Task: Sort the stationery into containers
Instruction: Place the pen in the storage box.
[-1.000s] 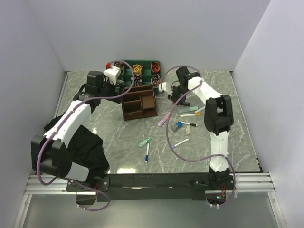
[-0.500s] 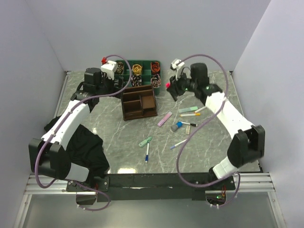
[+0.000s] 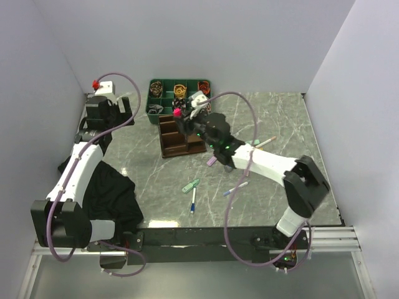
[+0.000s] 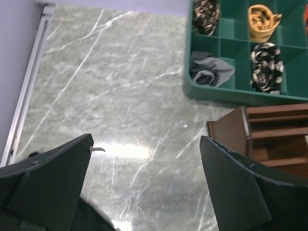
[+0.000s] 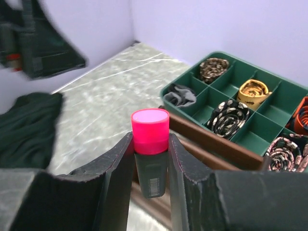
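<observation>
My right gripper (image 5: pixel 149 144) is shut on a marker (image 5: pixel 150 126) with a dark body and a pink cap, held upright. In the top view the marker (image 3: pixel 177 113) hangs over the back left of the dark brown organiser (image 3: pixel 172 147), whose rim (image 5: pixel 219 140) shows just behind the fingers. Loose on the table lie a mint-green clip (image 3: pixel 191 185), a blue pen (image 3: pixel 193 203), a white pen (image 3: pixel 235 187) and a lilac bar (image 3: pixel 212 161) half hidden under the right arm. My left gripper (image 4: pixel 145 139) is open and empty, far left of the organiser (image 4: pixel 272 139).
A green compartment tray (image 3: pixel 151 107) of rolled ties stands behind the organiser, against the back wall. A black cloth (image 3: pixel 112 193) lies at the near left under the left arm. Another pen (image 3: pixel 265 142) sticks out beyond the right arm.
The right gripper has swung left from just right of the organiser to above the organiser, carrying the pink-capped marker. The left arm has drawn back leftward, away from the organiser.
</observation>
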